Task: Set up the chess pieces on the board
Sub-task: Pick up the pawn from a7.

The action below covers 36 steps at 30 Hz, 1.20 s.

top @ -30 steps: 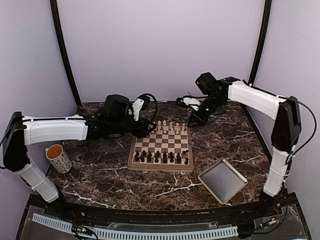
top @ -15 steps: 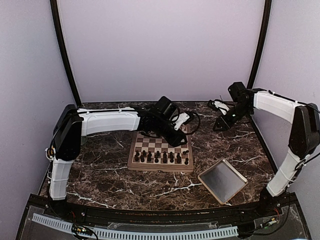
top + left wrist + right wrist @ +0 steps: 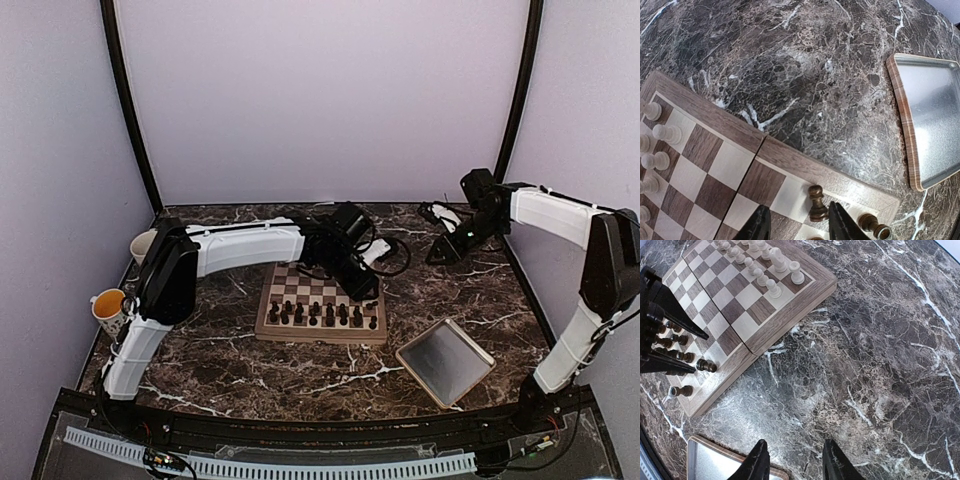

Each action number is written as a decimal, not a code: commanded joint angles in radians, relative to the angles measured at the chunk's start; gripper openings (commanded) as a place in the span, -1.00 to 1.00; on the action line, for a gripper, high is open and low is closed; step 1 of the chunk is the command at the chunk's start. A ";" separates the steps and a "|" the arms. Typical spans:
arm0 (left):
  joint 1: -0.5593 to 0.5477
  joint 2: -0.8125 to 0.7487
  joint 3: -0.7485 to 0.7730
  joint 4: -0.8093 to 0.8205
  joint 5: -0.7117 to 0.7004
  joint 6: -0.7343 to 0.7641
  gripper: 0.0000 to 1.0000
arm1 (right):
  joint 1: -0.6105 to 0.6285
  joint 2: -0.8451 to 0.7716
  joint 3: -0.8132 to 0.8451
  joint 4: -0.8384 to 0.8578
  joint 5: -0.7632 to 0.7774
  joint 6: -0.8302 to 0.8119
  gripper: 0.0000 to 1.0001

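Standing dark brown chess pieces point(image 3: 816, 202) on checkered board point(image 3: 705, 112), left pincer point(image 3: 797, 215) released, right pincer point(image 3: 794, 452) released

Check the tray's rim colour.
Tan-brown wood grain on the tray rim; clearest in left wrist view.

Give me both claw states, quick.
Left claw: open, holding nothing; a dark pawn lies on its side just ahead of its tips.
Right claw: open, empty.

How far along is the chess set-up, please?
Mostly done: cream pieces line the board's far edge and dark chess pieces stand in the near rows. In hand: the left end effector, open, reaches for one dark piece. Left: likely seating it; the right end effector hangs open, empty.
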 commanded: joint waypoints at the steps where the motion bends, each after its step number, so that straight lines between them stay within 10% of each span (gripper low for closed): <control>1: -0.023 0.017 0.045 -0.083 0.028 0.047 -0.15 | -0.011 -0.007 -0.009 0.025 -0.027 0.012 -0.26; 18: -0.039 0.064 0.076 -0.112 -0.082 0.059 -0.19 | -0.013 0.012 -0.005 0.019 -0.055 0.016 -0.26; 36: -0.041 0.069 0.082 -0.112 -0.026 0.057 -0.66 | -0.012 0.015 -0.004 0.014 -0.063 0.019 -0.26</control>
